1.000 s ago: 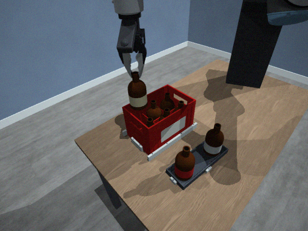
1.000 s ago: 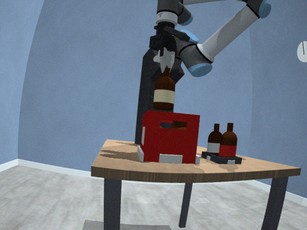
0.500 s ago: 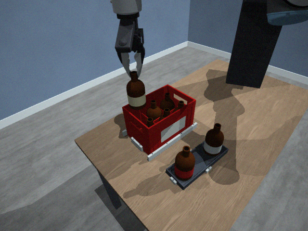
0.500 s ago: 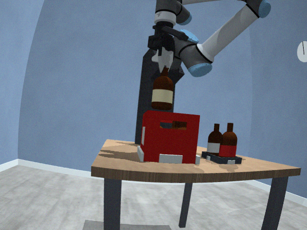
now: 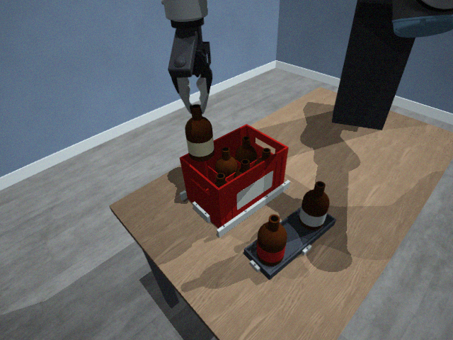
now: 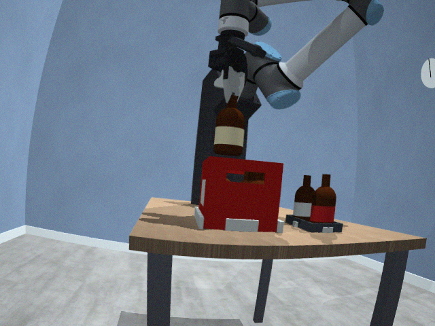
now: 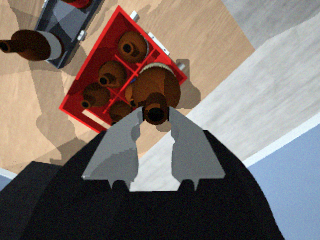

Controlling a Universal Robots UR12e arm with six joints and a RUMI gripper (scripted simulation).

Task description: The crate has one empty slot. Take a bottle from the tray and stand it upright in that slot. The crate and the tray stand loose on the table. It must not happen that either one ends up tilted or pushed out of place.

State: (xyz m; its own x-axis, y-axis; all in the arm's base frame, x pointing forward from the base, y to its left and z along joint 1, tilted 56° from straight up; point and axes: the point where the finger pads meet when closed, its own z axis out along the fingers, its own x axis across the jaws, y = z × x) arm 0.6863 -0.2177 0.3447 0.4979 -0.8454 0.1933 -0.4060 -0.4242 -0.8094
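- One bottle with a cream label (image 5: 199, 136) hangs from the gripper (image 5: 196, 104), whose jaws pinch its narrow neck; in the wrist view the two grey fingers flank the open mouth at frame centre.
- Its long axis runs straight up and down, in line with the tool above it, so the bottle lies directly below the gripper.
- In the exterior view the bottle's base sits just above the top edge of the red crate (image 6: 242, 203), at upper centre of the frame, apparently not yet inside.
- From the top view it hovers over the crate's left corner cell, left of centre in the frame; five brown necks fill the other cells, so that corner looks to be the free slot.
- My judgement: what remains is a straight descent, and it turns on the base being centred over that cell's dividers; the wrist view suggests it sits near the crate's outer corner.
- Down in the lower right of the top view, the dark tray (image 5: 321, 227) holds a red-labelled bottle (image 5: 271, 239) and a white-labelled bottle (image 5: 314, 205), both upright.
- No writing or brand is legible: the labels are plain bands, and the pale panel (image 5: 255, 189) on the crate's side is blank.
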